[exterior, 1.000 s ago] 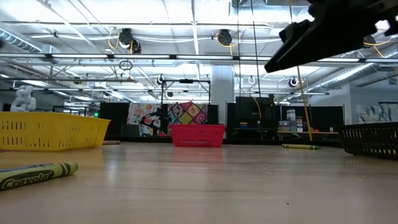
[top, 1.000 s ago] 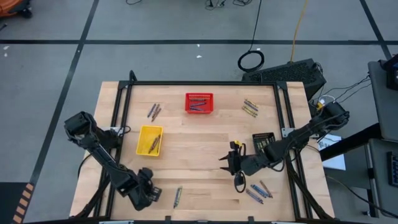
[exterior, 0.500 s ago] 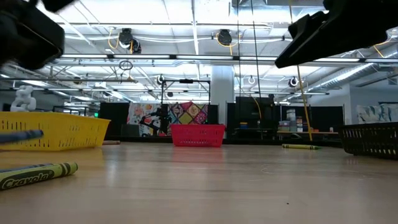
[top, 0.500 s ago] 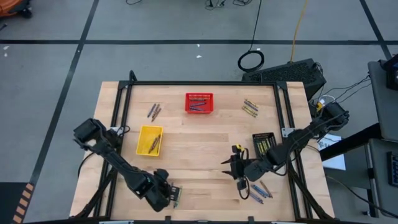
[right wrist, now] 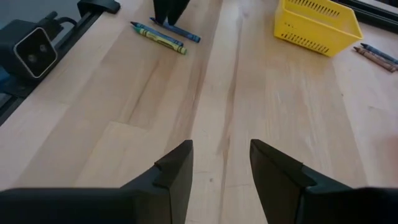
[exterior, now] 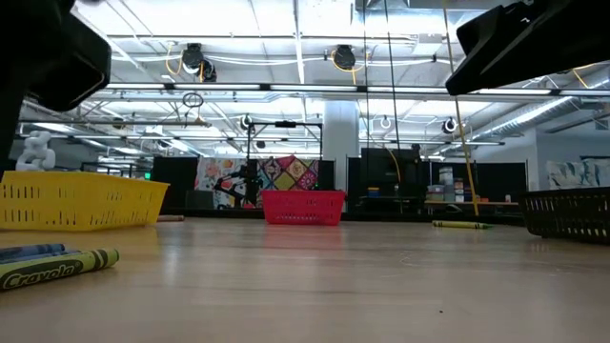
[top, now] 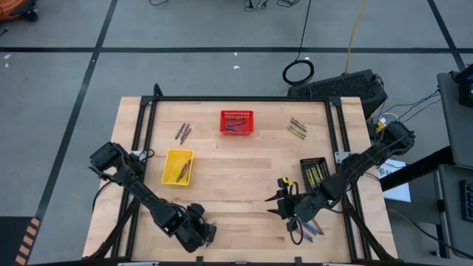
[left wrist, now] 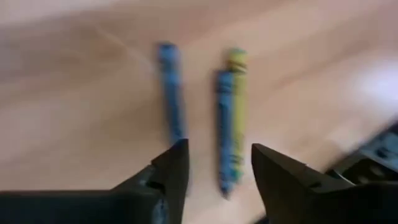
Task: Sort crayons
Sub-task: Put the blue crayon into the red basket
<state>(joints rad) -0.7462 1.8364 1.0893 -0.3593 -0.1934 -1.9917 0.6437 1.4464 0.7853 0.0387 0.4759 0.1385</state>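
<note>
The left gripper [top: 208, 233] is hovering low over the near edge of the wooden surface [top: 236, 159], its fingers [left wrist: 168, 171] spread apart and holding nothing. Just beyond them three crayons are lying on the wood — a blue crayon [left wrist: 170, 93] and, close beside it, a yellow-green crayon [left wrist: 234, 106] with what looks like another blue one alongside. In the low view the same group is resting at the near left, the yellow-green one in front of the blue.

The right gripper [top: 284, 205] is hanging over the near right part of the surface, its fingers [right wrist: 174, 168] also standing apart with only bare wood between them. A small cluster of blue crayons [top: 307, 229] is lying just beside that arm.

Farther back, a yellow basket [top: 178, 166] is holding a few crayons, a red basket [top: 236, 123] is sitting at the far middle with crayons inside, and a black basket [top: 313, 170] is sitting on the right — yellow-green sticks showing in it. Brown crayons [top: 182, 131] are lying loose near the far left, and a loose group of yellowish crayons [top: 297, 128] near the far right.
</note>
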